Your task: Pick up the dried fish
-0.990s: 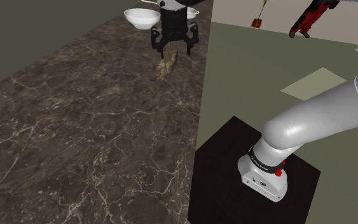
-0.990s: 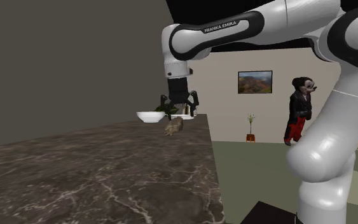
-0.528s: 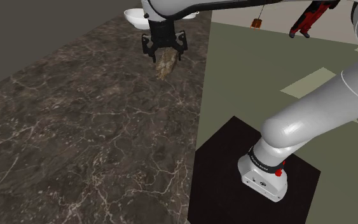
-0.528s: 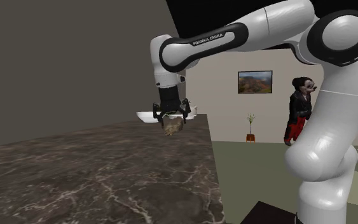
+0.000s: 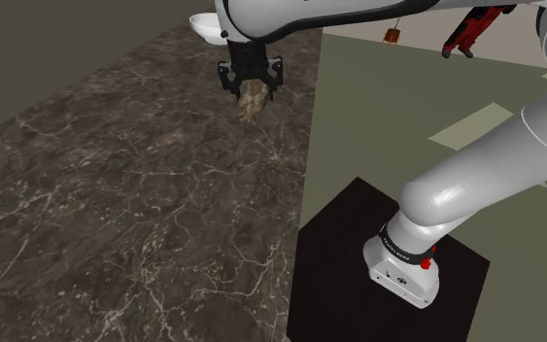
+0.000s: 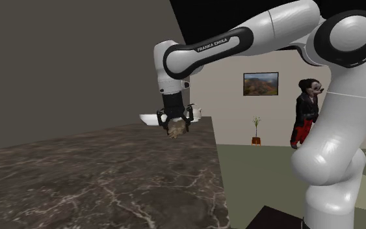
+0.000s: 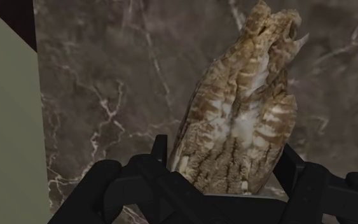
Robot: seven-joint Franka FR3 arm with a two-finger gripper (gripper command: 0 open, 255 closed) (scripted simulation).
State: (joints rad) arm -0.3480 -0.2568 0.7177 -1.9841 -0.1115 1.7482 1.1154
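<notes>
Shoulder view: the dried fish (image 5: 254,100) lies on the dark veined marble counter (image 5: 116,194), near its far end and close to the edge that borders the olive floor (image 5: 378,117). The black gripper (image 5: 250,84) points down over it, with its fingers spread to either side of the fish's far end. A white bowl (image 5: 203,23) sits just beyond.

Second exterior view: the gripper (image 6: 175,121) hangs from the white arm (image 6: 207,49), directly above the fish (image 6: 176,129), a brownish lump low on the counter (image 6: 110,175). The bowl (image 6: 150,119) is just behind.

Wrist view: the fish (image 7: 241,121) is an elongated, flattened body, mottled tan and brown with a pale cream strip along its middle and a ragged surface. The fingers (image 7: 160,153) stand apart and flank its broad end. Whether they press on it cannot be told.
</notes>
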